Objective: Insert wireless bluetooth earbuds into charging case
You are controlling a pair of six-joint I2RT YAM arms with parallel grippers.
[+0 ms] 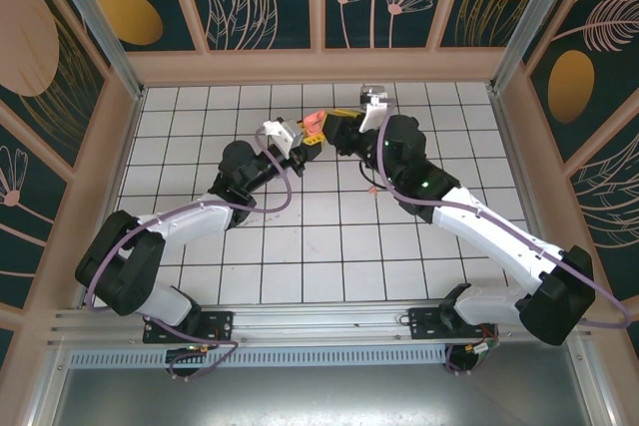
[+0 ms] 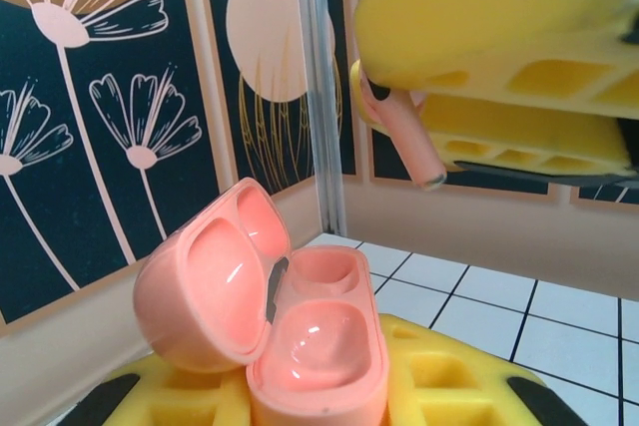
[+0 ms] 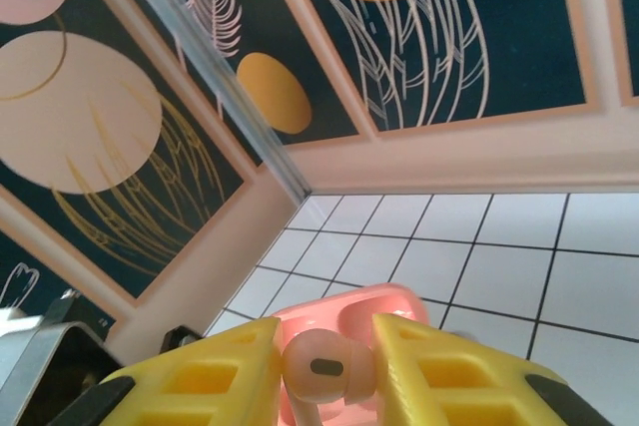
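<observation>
**A:** What is on your screen?

**B:** I am driving from afar. My left tool (image 2: 318,401) is clamped on the open pink charging case (image 2: 300,341) and holds it up off the white tiled desk (image 1: 319,246). The lid (image 2: 215,286) is swung out to the left, and both wells (image 2: 324,336) are empty. My right tool (image 3: 327,374) is closed on one salmon-pink earbud (image 2: 407,137). The earbud hangs above and to the right of the case, apart from it.

**A:** Which way does the earbud point?

**B:** Its long axis runs along the stem (image 2: 419,162). In the left wrist view the stem slants down and to the right, with the tip lowest. The head is pinched between the yellow fingers (image 2: 499,37). It is tilted, not plumb.

**A:** How do you seat it well?

**B:** I judge the stem must line up with a well's deep end first. I cannot tell which well fits this one. Then I would go down slowly along the stem's own axis, with the case held steady. I would release only once the head sits in its cup. A crooked approach could catch the tip on the rim or twist the case in its grip.
</observation>
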